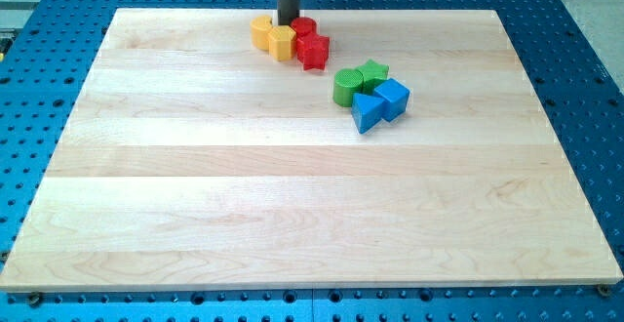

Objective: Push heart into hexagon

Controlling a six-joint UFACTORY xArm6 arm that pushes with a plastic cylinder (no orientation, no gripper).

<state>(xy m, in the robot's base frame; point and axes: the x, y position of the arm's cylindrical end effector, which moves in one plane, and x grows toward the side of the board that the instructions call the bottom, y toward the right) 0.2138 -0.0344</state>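
Note:
A yellow heart block (260, 32) sits near the view's top edge of the board, touching a yellow hexagon block (283, 43) on its right. My rod comes down from the top, and my tip (289, 25) stands just behind the hexagon, between the heart and a red round block (305, 26). A red star block (314, 52) lies right of the hexagon and touches it.
A second cluster lies right of centre: a green cylinder (346, 87), a green star (374, 71), a blue triangular block (367, 112) and a blue cube (394, 99). The wooden board (292, 205) rests on a blue perforated table (595, 88).

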